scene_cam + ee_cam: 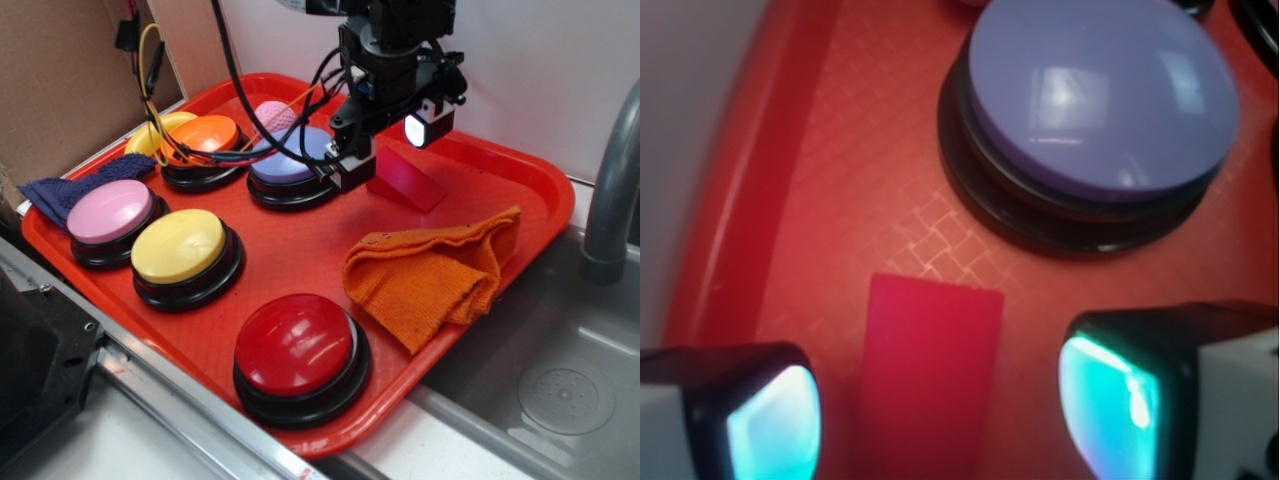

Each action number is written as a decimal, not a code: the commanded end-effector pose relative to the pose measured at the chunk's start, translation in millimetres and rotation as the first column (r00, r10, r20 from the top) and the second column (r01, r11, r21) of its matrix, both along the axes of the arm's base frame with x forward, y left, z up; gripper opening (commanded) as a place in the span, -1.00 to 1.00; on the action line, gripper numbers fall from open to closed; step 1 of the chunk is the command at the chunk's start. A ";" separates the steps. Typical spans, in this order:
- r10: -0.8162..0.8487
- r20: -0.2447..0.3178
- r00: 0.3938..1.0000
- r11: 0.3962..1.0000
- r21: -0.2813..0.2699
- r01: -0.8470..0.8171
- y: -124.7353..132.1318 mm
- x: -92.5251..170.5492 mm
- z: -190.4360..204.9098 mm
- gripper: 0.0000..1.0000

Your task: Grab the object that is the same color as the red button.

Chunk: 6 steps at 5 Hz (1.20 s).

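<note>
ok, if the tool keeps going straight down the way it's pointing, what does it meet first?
Most likely the red wedge: in the wrist view it lies between the open fingers of the tool. The purple button sits off to one side. Remaining depth is unclear.

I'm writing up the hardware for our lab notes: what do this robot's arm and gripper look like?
The arm's wrist is black, blocky, with black cables looping off it. The gripper has two black fingers with white parts; their inner pads glow cyan in the wrist view and white in the exterior view.

End effector (940, 410) points down, its fingers (770, 420) spread wide apart
</note>
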<state>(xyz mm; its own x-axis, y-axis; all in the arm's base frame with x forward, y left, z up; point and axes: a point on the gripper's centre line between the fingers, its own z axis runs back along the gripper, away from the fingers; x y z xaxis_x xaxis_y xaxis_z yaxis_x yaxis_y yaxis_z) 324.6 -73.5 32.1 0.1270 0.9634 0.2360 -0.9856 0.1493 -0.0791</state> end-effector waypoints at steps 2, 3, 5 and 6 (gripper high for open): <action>0.071 0.004 0.997 0.997 -0.027 -0.071 23.9 15.2 -0.9 0.89; 0.026 -0.005 1.000 0.999 -0.034 -0.026 21.2 16.4 0.4 -1.00; -0.280 -0.040 0.959 0.954 -0.123 0.273 19.0 21.1 18.6 -1.00; -0.507 -0.072 0.859 0.861 -0.094 0.500 16.5 3.2 56.5 -1.00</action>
